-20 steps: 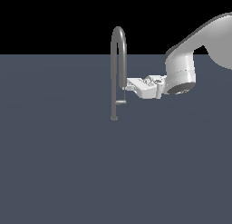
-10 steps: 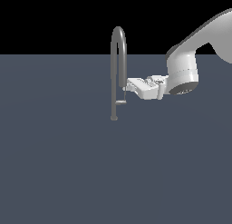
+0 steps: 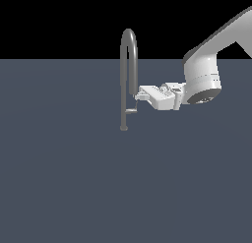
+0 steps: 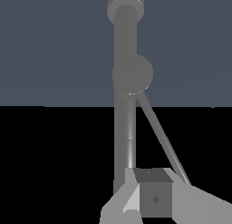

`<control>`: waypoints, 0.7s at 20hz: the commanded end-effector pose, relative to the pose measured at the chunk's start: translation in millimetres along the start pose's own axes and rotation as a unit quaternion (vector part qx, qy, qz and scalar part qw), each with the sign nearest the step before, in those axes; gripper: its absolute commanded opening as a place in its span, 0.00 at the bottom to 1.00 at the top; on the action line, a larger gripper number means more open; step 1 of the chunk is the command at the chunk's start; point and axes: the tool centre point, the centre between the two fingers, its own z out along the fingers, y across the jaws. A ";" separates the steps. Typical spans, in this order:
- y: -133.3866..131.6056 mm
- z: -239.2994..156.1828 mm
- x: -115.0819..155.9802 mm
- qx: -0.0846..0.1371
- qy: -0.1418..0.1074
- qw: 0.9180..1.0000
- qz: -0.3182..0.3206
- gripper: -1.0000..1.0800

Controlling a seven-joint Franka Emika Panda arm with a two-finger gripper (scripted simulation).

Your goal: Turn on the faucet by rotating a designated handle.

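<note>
**Claw at the faucet, little margin around the lever**

The faucet stands about mid-surface, an arched grey pipe with its round foot planted on the dark surface. The handle is a thin, short lever low on the pipe, on the side towards the exterior view's right. The claw reaches in sideways from that side, its tip just by the spout's end, at the upper end of the lever's thin rod. From the wrist view, the pipe and the thin rod of the handle run down to the claw's fingers, but I cannot tell whether the claw is open or closed, or whether it has hold of anything.

The risk, as I judge it, is that the lever is so slim that a push could slide off it, or the claw could press on the pipe instead and turn nothing. If the claw sweeps at its present height it meets the lever's rod. A hard shove against the fixed pipe could also jam the arm.

For room, there is plenty: the surface looks bare all round the faucet, and nothing stands near its foot. The only tight spot is the pipe itself, hard beside the claw
</note>
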 end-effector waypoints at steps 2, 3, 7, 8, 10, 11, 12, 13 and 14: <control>12.0 -0.3 2.2 -0.003 -0.002 1.000 0.003 0.00; 12.0 -0.3 2.2 -0.003 -0.002 1.000 0.003 0.00; 16.1 -0.1 6.2 -0.001 -0.001 1.000 0.001 0.00; 19.1 0.0 8.2 -0.002 -0.001 1.000 0.001 0.00; 25.4 -0.1 12.1 -0.002 -0.001 1.000 0.002 0.00; 28.7 -0.2 14.1 -0.002 -0.001 1.000 0.002 0.00; 31.9 -0.1 16.3 -0.003 -0.002 1.000 0.002 0.00; 35.2 -0.2 18.3 -0.003 -0.002 1.000 0.002 0.00; 38.6 -0.4 20.5 -0.003 -0.002 1.000 0.002 0.00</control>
